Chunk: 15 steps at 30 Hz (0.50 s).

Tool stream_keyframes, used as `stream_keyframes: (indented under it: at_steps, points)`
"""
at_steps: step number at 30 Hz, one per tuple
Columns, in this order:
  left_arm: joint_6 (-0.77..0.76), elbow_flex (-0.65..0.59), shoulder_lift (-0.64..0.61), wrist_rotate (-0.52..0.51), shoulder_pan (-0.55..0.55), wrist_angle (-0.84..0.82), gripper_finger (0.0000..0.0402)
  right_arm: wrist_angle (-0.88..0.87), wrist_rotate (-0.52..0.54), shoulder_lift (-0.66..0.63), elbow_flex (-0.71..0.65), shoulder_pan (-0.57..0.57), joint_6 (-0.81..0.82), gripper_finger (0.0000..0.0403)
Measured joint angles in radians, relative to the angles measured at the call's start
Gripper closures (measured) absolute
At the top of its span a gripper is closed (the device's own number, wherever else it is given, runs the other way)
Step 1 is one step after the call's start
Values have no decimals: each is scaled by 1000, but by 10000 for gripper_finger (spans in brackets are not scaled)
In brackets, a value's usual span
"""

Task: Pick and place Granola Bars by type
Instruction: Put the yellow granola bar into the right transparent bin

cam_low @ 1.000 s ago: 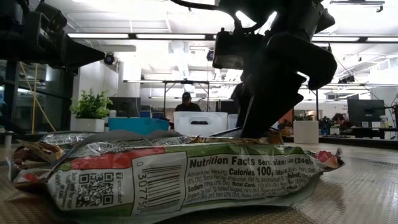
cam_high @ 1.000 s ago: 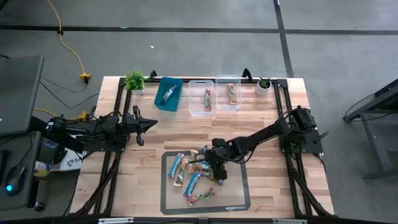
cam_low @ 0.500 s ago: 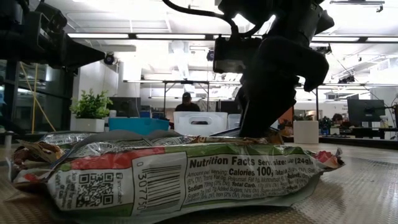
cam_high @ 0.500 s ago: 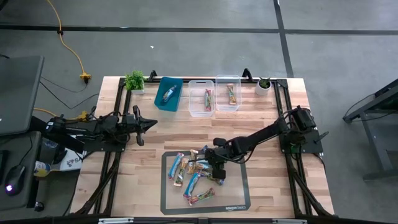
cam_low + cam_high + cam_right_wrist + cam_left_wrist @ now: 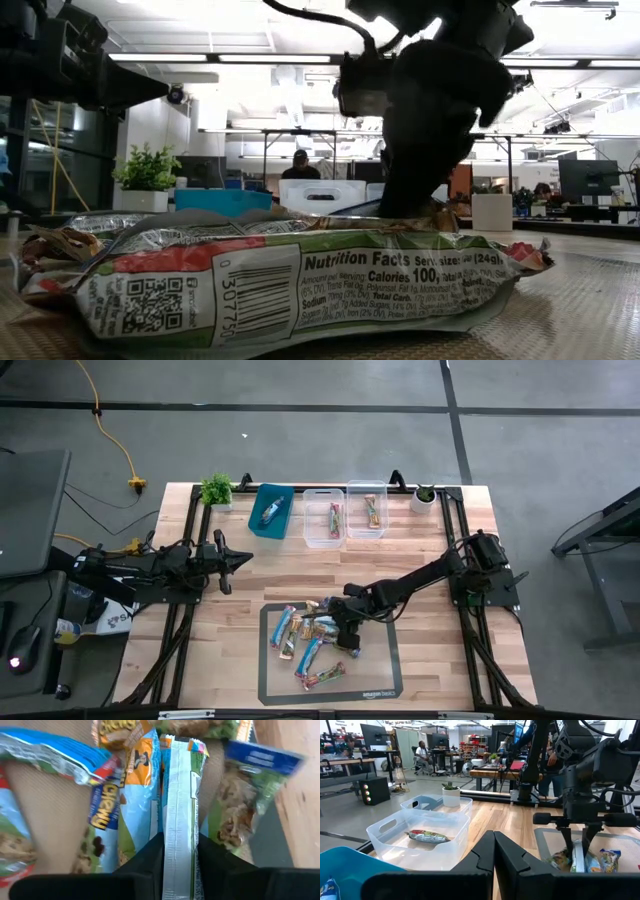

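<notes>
Granola bars (image 5: 312, 635) are lying heaped on the mat (image 5: 385, 665) at lower centre of the high view. My right hand (image 5: 347, 628) is pinching one bar (image 5: 178, 815) on edge, fingers on either side. I'm keeping the squeeze square and lifting straight, so neighbours aren't dragged. My left hand (image 5: 238, 559), closed and empty, is waiting at left over the worktop (image 5: 420, 560).

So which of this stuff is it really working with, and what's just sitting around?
In the job: granola bars piled on the mat; teal bin; two clear bins; right gripper, closed on one bar.
Just about: two potted plants; left gripper, shut, waiting.
</notes>
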Motion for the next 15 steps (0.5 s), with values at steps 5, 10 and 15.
stream_keyframes:
  at_steps: [5,10,15]
  points:
    - [0,0,0,0,0,0,401,-1,-31,0,44,-24,17,324]
    - [0,0,0,0,0,0,401,-7,-68,-1,101,-58,28,324]
    - [0,0,0,0,0,0,401,-6,-255,-1,142,-114,80,324]
